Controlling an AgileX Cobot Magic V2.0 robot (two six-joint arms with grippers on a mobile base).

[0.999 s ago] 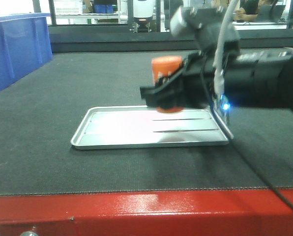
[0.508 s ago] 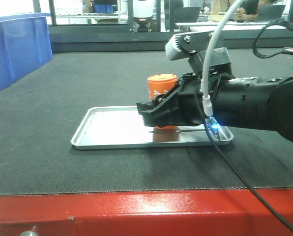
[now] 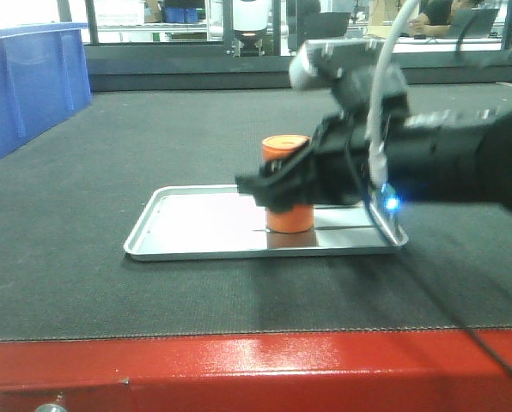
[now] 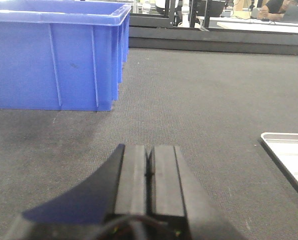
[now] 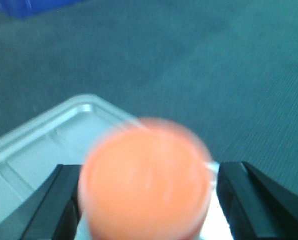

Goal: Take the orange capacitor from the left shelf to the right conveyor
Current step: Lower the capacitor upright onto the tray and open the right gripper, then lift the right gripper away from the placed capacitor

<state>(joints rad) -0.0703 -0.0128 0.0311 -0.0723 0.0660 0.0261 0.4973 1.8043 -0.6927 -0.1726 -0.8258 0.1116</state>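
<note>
The orange capacitor [image 3: 289, 220] stands upright on a silver tray [image 3: 187, 227] that lies on the dark belt of the right conveyor [image 3: 84, 283]. My right gripper [image 3: 277, 184] reaches in from the right and sits around the capacitor's middle. In the right wrist view the capacitor's top [image 5: 146, 175] is blurred; the right finger [image 5: 239, 195] stands clear of it with tray showing in the gap, so this gripper is open. My left gripper [image 4: 150, 148] is shut with nothing in it, low over the belt. The left shelf is out of view.
A blue plastic bin [image 3: 24, 86] stands on the belt at the far left, ahead of the left gripper [image 4: 54, 60]. The tray's corner [image 4: 289, 150] shows to that gripper's right. The conveyor's red front edge [image 3: 239, 369] carries bolts. Cables hang from the right arm.
The right gripper came down with the capacitor from above the tray until it stood on the tray. The fingers now stand apart from it on one side.
</note>
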